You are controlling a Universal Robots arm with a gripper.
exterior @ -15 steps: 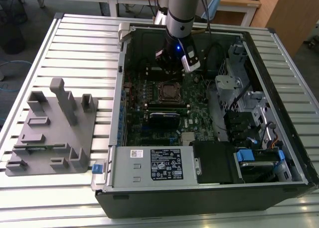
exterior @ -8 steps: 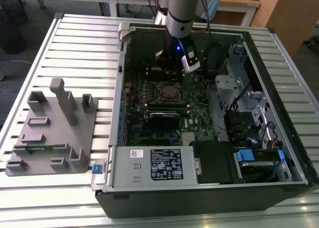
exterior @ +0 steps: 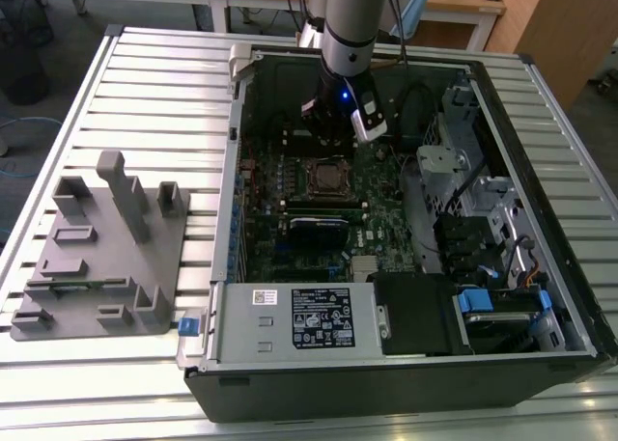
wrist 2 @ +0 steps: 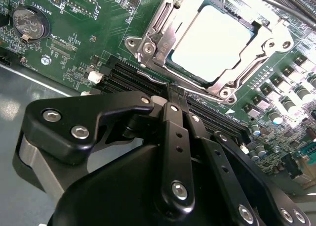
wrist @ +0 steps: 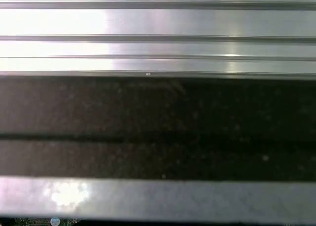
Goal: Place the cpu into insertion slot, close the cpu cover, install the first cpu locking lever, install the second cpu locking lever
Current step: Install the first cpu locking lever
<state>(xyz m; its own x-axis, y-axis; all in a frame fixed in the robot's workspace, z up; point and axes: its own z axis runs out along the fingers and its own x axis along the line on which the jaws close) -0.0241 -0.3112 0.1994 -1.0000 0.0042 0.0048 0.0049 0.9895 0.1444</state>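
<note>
The gripper (wrist 2: 174, 94) has its jaws pressed together, gripping nothing, tips just beside the insertion slot (wrist 2: 141, 46). The cpu (wrist 2: 212, 43) lies in it, framed by the cpu cover (wrist 2: 269, 38) (a white printed label (exterior: 311, 317) sits nearby, too small to read).

The cpu (wrist 2: 212, 40) has a smooth, pale metal top that shines almost white. The cpu cover (wrist 2: 163, 45) around it is bright, polished silvery metal. The gripper (wrist 2: 175, 95) looks satin black, probably coated metal, with shiny steel screws. The motherboard (wrist 2: 89, 43) is green with a low lacquer sheen. In the exterior view the table (exterior: 164, 84) is ribbed, brushed aluminium, and the fixture (exterior: 101, 248) on it is matt grey plastic.
</note>
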